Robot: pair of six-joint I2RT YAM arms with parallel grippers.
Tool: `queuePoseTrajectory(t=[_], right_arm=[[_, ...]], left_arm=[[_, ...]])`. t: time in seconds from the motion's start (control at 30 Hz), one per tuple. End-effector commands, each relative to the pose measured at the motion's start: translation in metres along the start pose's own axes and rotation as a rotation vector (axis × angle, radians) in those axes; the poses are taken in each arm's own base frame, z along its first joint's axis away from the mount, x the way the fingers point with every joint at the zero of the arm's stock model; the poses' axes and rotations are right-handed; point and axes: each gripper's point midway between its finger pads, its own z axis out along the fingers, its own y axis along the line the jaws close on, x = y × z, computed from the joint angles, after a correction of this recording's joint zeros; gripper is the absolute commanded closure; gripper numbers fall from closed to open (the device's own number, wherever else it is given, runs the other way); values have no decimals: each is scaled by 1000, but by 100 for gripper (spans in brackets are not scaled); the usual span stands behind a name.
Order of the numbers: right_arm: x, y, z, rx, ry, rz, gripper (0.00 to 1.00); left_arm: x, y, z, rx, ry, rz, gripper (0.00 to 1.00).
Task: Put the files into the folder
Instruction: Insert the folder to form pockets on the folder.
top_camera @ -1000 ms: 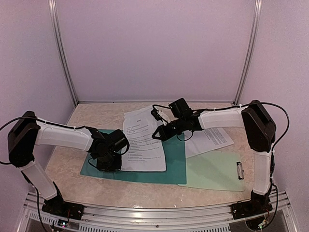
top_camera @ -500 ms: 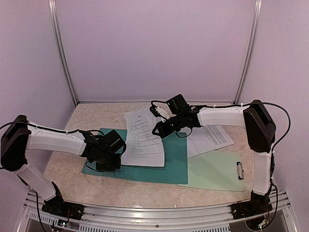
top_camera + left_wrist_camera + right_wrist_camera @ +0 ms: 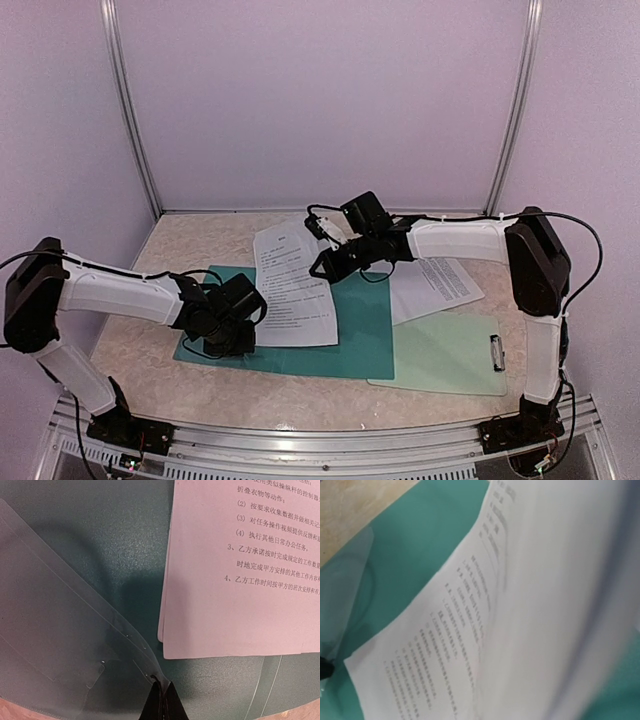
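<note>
The dark teal folder (image 3: pixel 355 325) lies open and flat on the table. The files (image 3: pixel 292 285), white sheets printed with black text, lie across its middle. My right gripper (image 3: pixel 319 269) is at their right edge and holds it raised. In the right wrist view the files (image 3: pixel 470 630) fill the frame and hide the fingers. My left gripper (image 3: pixel 162 701) is shut on the corner of the folder's clear plastic flap (image 3: pixel 65 630) and holds it lifted beside the files (image 3: pixel 240 580), with the folder (image 3: pixel 125 540) beneath. It shows in the top view (image 3: pixel 240 335) too.
More printed sheets (image 3: pixel 437 287) lie on the table to the right of the folder. A pale mint clipboard (image 3: pixel 440 355) with a metal clip (image 3: pixel 497 352) lies at the front right. Pale walls and metal posts close in the back and sides.
My right gripper has moved up and a little farther back, still holding the files. My left gripper has shifted slightly right, still pinching the clear flap.
</note>
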Motion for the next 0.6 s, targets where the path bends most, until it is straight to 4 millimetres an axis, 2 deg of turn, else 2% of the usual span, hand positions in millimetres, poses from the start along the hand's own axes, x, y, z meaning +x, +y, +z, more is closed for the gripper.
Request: queuePoseTrajectory(t=[0.0, 0.57], right_arm=[[-11, 18, 3, -65, -20, -20, 100], [-20, 36, 13, -202, -52, 19, 100]], left_arm=[[-4, -8, 0, 4, -17, 9, 100], [0, -12, 5, 3, -2, 29, 99]])
